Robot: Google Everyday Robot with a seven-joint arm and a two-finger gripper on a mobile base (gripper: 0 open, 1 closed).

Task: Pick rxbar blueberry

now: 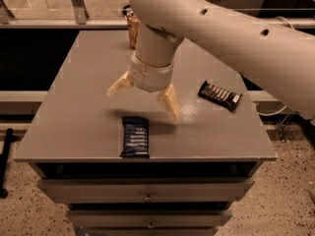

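The rxbar blueberry, a flat dark navy wrapped bar with white text, lies near the front edge of the grey tabletop. My gripper hangs above the table just behind the bar and slightly to its right, not touching it. Its two tan fingers are spread wide apart: one fingertip points left, the other fingertip points down to the right of the bar. Nothing is held between them.
A black wrapped bar with white stripes lies at the right side of the table. A can stands at the back, partly hidden by my arm. Drawers sit below the tabletop's front edge.
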